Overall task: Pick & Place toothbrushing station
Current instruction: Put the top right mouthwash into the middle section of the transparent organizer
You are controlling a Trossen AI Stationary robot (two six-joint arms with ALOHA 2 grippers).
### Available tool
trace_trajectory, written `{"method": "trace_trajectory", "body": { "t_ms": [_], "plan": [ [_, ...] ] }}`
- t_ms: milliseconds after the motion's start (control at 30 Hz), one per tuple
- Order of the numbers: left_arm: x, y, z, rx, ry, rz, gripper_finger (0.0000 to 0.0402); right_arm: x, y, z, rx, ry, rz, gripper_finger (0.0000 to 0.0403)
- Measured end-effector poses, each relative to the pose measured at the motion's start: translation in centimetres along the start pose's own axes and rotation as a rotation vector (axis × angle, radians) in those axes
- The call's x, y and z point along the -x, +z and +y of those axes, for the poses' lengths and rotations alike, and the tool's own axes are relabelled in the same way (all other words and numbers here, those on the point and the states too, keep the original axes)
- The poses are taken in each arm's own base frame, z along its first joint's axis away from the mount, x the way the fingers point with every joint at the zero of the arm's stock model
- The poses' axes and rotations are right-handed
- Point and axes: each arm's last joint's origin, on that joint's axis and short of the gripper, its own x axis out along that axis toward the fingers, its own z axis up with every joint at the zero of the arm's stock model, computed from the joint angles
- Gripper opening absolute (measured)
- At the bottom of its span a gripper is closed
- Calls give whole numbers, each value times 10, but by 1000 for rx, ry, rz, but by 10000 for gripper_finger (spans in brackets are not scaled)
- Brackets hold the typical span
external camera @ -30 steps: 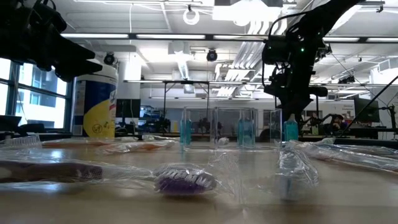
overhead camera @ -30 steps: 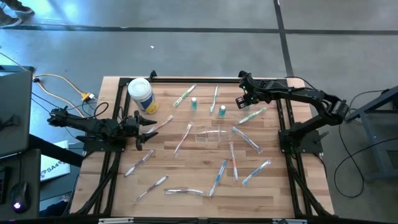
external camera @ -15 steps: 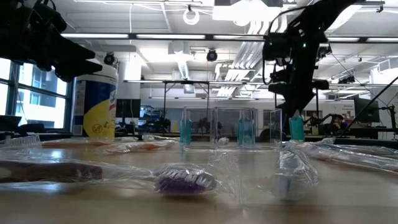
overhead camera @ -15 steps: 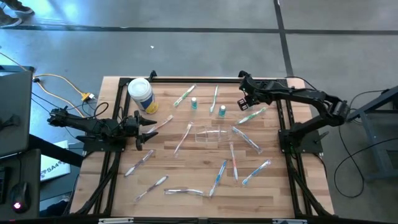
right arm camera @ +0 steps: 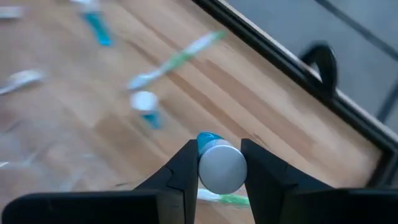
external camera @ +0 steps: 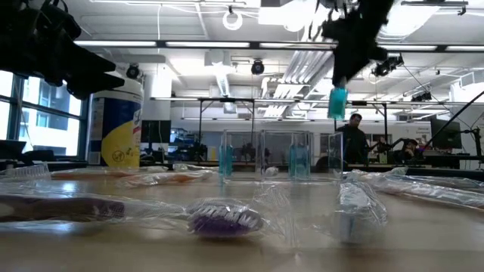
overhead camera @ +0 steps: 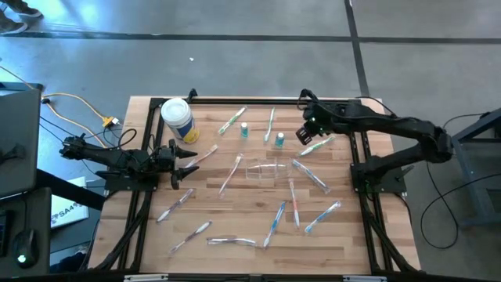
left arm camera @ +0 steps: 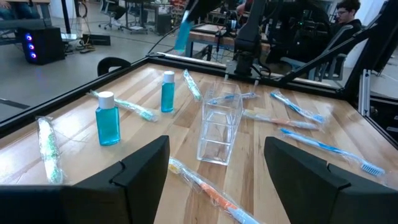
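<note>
The clear plastic holder stands on the table's middle; it also shows in the left wrist view and the low view. My right gripper is above the table's far right part, shut on a small blue bottle with a white cap. Two more blue bottles stand on the table behind the holder. My left gripper waits open and empty at the table's left side, pointing toward the holder. My right gripper pinches the bottle's white cap between its two fingers, coming from above and pointing down. The blue body hangs below the fingers, upright and lifted clear of the table.
Several wrapped toothbrushes lie scattered over the table, one orange right in front of my left gripper. A white tub with a yellow label stands at the far left. A person stands in the room beyond the table.
My right gripper has gone up with the blue bottle, which stood at table height a second ago and now hangs clear of the table. The gripper has also shifted a little toward the holder.
</note>
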Motion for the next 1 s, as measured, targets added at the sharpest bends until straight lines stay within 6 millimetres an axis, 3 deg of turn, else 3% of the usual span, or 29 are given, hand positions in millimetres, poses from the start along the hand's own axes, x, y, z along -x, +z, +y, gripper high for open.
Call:
{"method": "trace_trajectory", "body": {
  "t_ms": [167, 367, 633, 1000],
  "plan": [
    [0, 0, 0, 0, 0, 0, 262, 26, 9, 26, 105, 106, -75, 92],
    [0, 0, 0, 0, 0, 0, 262, 30, 10, 61, 230, 236, -102, 92],
    [0, 0, 0, 0, 0, 1, 262, 12, 8, 102, 364, 419, -83, 92],
    [0, 0, 0, 0, 0, 1, 262, -21, 0, 128, 483, 470, -1, 92]
  ]
}}
